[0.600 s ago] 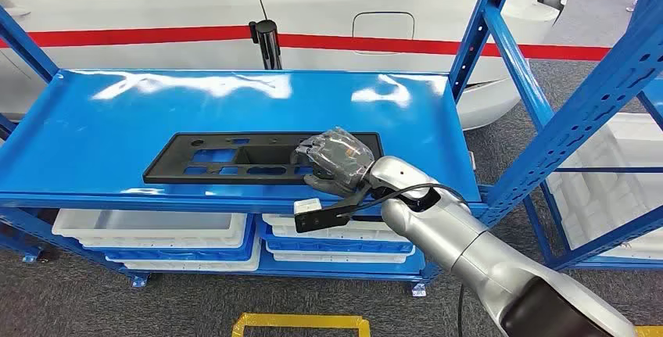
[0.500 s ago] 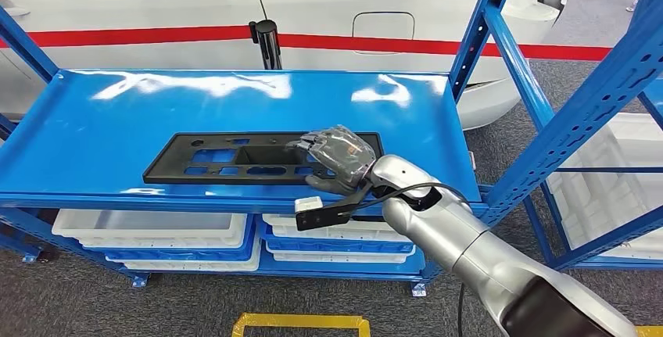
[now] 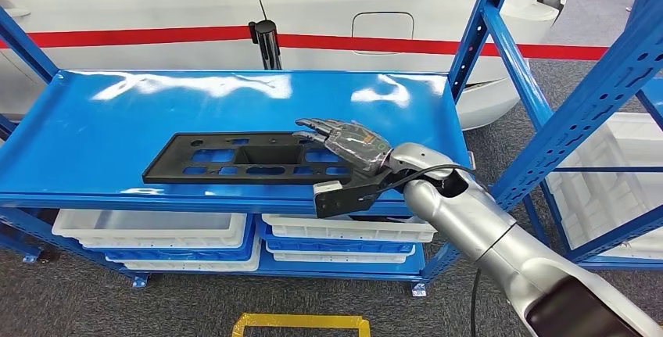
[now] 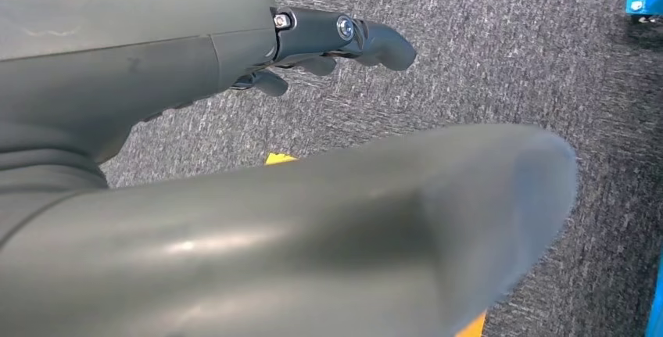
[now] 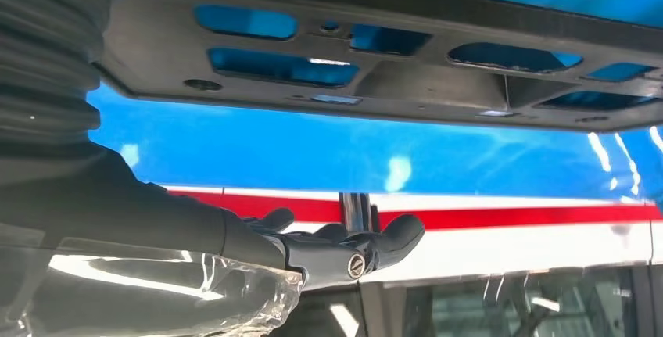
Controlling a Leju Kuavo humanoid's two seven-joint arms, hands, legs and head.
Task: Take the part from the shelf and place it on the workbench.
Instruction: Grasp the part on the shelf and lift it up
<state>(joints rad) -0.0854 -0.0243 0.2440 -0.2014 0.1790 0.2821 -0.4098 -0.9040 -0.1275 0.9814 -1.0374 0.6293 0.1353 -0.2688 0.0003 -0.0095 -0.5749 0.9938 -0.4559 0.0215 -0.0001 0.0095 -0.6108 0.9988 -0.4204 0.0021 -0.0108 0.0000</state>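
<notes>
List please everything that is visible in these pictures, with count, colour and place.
part: one, black, flat on the shelf top, near its front edge
shelf: one, blue, in front of the robot
bins: several, white and blue, under the shelf top
car: one, white with a red barrier belt in front of it, behind the shelf
right hand: one, dark, plastic-covered, fingers stretched out over the right end of the part
left hand: one, dark grey, above the carpet floor, holding nothing

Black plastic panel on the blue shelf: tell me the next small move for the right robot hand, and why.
Probably lower the right robot hand and close its fingers on the near right end of the black plastic panel. The hand hovers open above that end, and the panel lies flat on the blue shelf, not yet gripped.
</notes>
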